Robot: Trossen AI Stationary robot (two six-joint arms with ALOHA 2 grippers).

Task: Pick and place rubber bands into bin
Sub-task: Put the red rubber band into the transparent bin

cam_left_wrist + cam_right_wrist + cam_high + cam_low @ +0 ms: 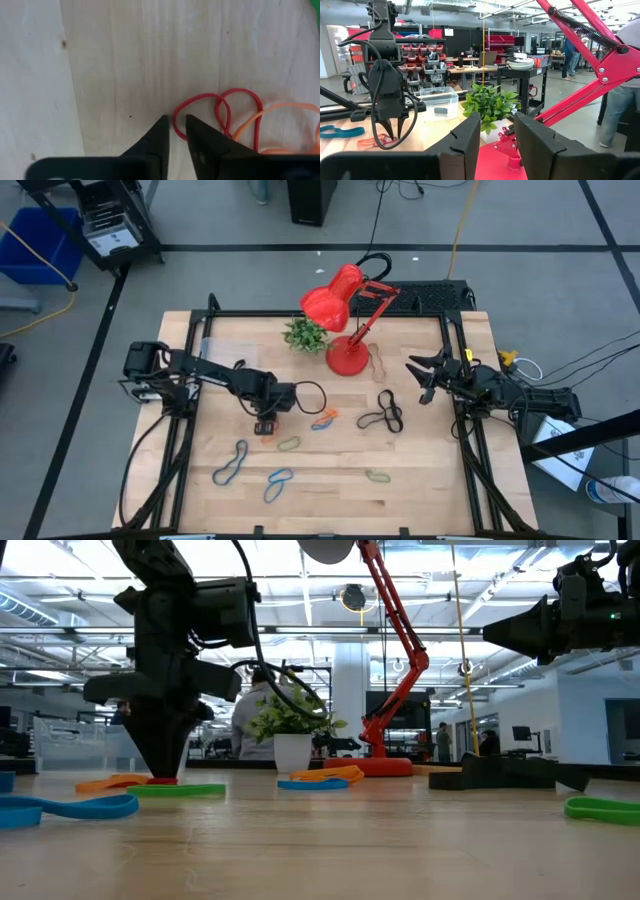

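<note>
My left gripper [265,423] points straight down at the table, left of centre. Its fingertips [177,127] stand a narrow gap apart, on either side of one end of a red rubber band [200,107] that lies flat in a figure eight; an orange band [280,117] overlaps it. Other rubber bands lie loose: orange and blue [323,418], green [288,444], blue [230,463], black [382,412]. The clear bin [225,350] stands at the far left. My right gripper [425,375] hovers open and level at the right edge, holding nothing.
A red desk lamp [345,320] and a small potted plant [306,334] stand at the far middle of the table. More bands lie near the front: blue [278,480] and green [377,476]. Black frame rails run along both table sides.
</note>
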